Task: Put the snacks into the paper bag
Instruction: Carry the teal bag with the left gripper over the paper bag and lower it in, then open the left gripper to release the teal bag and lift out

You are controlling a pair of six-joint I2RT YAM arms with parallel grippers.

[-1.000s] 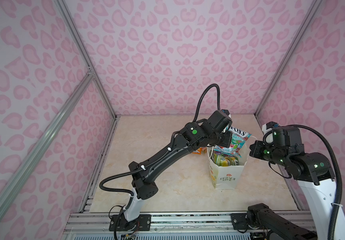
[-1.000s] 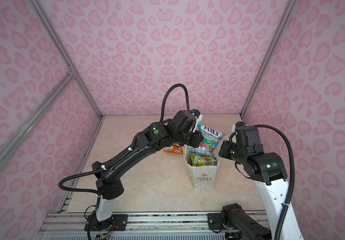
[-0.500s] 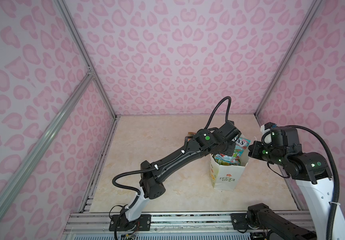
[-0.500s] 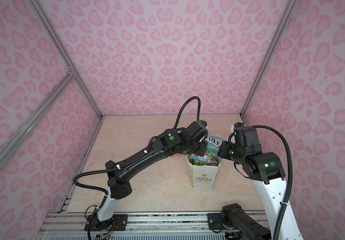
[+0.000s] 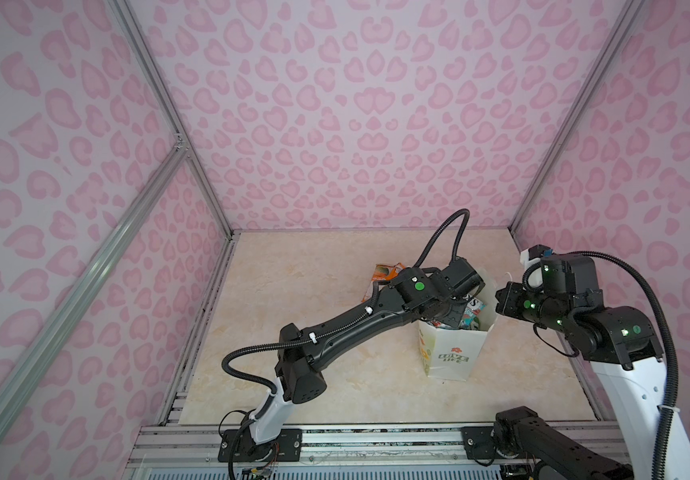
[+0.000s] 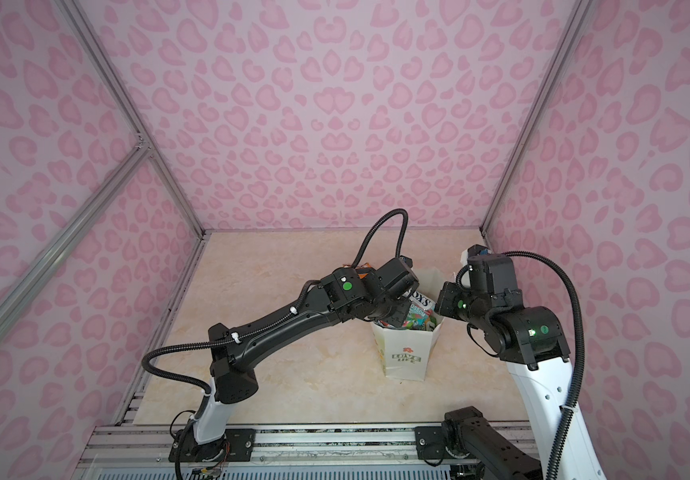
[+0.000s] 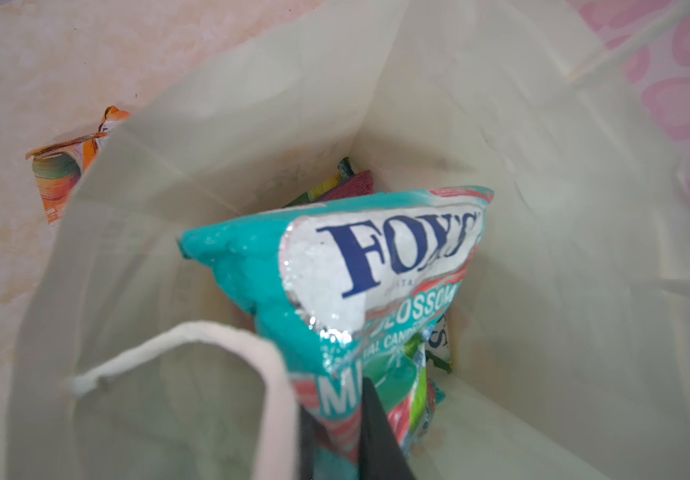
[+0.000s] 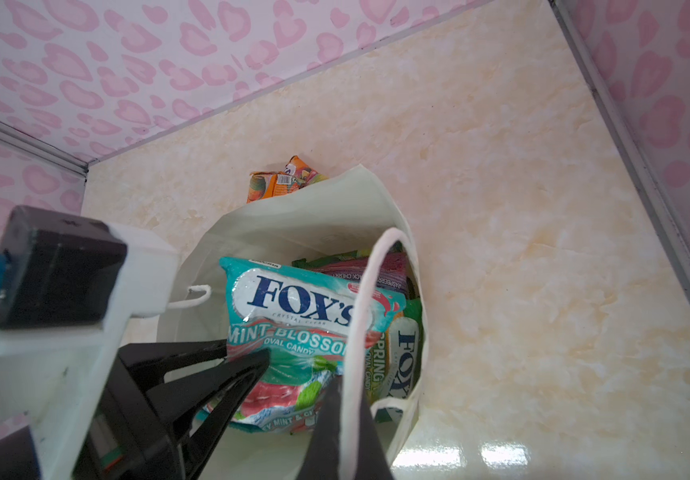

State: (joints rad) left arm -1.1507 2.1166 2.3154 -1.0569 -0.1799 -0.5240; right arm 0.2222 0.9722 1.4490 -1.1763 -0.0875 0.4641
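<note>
While my left pincer (image 8: 247,351) pinches the glossy, crinkled teal pouch (image 8: 293,303) inside the matte white paper bag (image 5: 451,353), my right pincer (image 8: 345,424) is pressed together on its twisted cord handle (image 8: 359,316). The wrist views reveal a purple pouch (image 8: 376,270) and a green pouch (image 8: 401,361) beneath; only the top views show the bag's printed front. An orange pouch (image 8: 281,183) lies on the marbled table (image 8: 522,208) just beyond the bag.
</note>
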